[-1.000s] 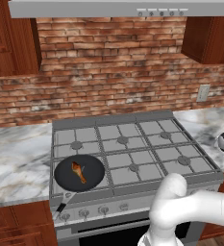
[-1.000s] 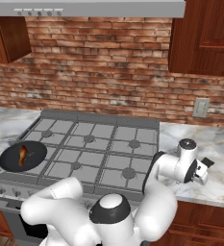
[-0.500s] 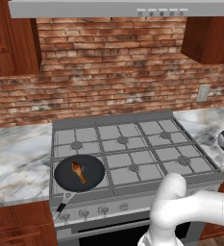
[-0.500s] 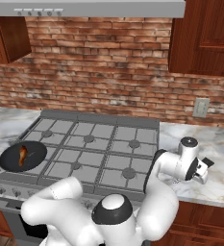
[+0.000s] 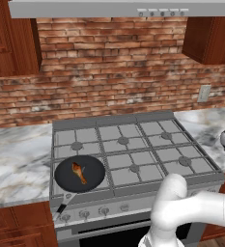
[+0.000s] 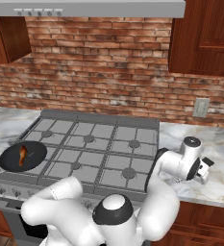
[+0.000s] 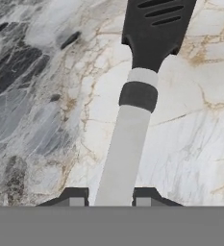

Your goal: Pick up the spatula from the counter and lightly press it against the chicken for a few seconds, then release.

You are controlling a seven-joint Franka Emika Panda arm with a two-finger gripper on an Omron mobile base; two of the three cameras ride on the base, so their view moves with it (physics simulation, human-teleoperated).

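Jaws around the spatula but not yet closed: the two dark finger tips sit on either side of its pale grey handle at the 6 o'clock edge of the hand view, leaving a gap at the left tip. The grip is aimed low on the handle, well short of the black collar, presumably so that the full length stays free to reach out over hot cookware. From the jaws the handle runs toward 12 o'clock and widens into the black slotted blade at about 1 o'clock. The whole tool appears to lie flat on the marbled desk, not yet lifted.

In the right base view the hand is bent down over the desk at the 3 o'clock side of the stove. This low, sideways wrist lets the jaws straddle a handle that rests on a flat surface.

The chicken lies in a dark round pan on the front burner at the stove's 9 o'clock side, well apart from the spatula. In the left base view the same chicken sits near the centre of the pan, an exposed top for the blade to press on.

Judged stage: jaws astride the handle; closing, lift, carry across the stove and the light press remain.
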